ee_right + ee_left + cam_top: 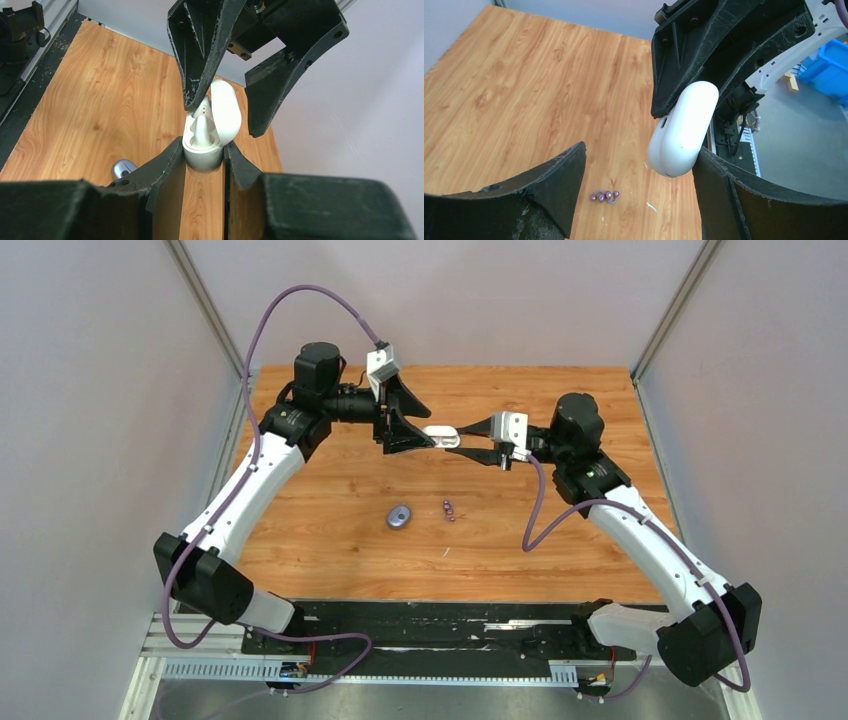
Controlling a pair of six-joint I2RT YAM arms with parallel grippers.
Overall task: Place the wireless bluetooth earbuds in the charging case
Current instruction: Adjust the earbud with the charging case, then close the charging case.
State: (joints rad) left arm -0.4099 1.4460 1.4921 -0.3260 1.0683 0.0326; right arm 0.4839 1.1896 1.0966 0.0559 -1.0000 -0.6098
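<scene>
My right gripper is shut on the base of a white charging case and holds it above the table, lid flipped open. A white earbud sits inside. My left gripper is open and straddles the white charging case at its lid end, one finger close against it. In the top view the two grippers meet at the case. Two dark purple earbuds lie together on the wood below.
A bluish-purple oval case lies shut on the wooden table, left of the purple buds; it also shows as a purple case in the right wrist view. Grey walls enclose the table on three sides.
</scene>
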